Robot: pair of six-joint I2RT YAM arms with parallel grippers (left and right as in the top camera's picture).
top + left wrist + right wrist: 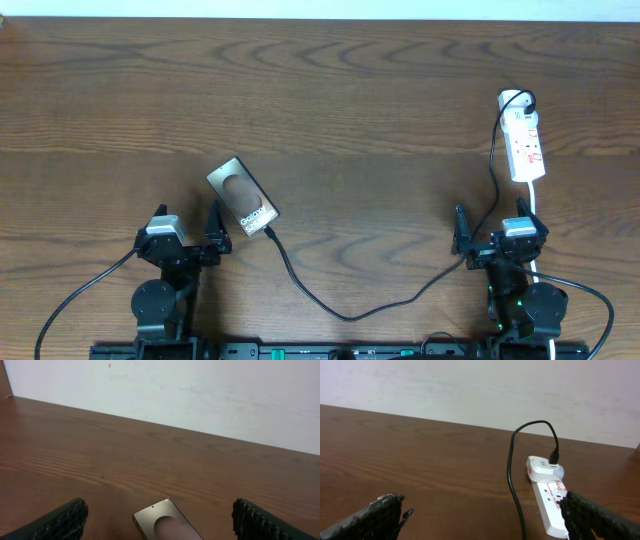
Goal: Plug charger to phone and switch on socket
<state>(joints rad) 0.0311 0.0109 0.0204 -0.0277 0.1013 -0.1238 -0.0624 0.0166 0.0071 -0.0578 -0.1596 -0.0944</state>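
Note:
The phone (242, 197) lies flat and slanted at centre-left, brown screen up; its top end shows in the left wrist view (167, 521). The thin black charger cable (350, 314) runs from the phone's near end along the front and up to the white socket (524, 140) at the far right. Its tip is inserted in the phone. In the right wrist view the socket (549, 506) has red marks, and the cable (511, 475) enters a plug on it. My left gripper (187, 220) (160, 508) is open just before the phone. My right gripper (497, 228) (482, 502) is open before the socket.
The socket's white cord (533, 197) runs down from the strip past my right gripper. The brown wooden table (360, 90) ends at a pale wall (200, 390) at the back.

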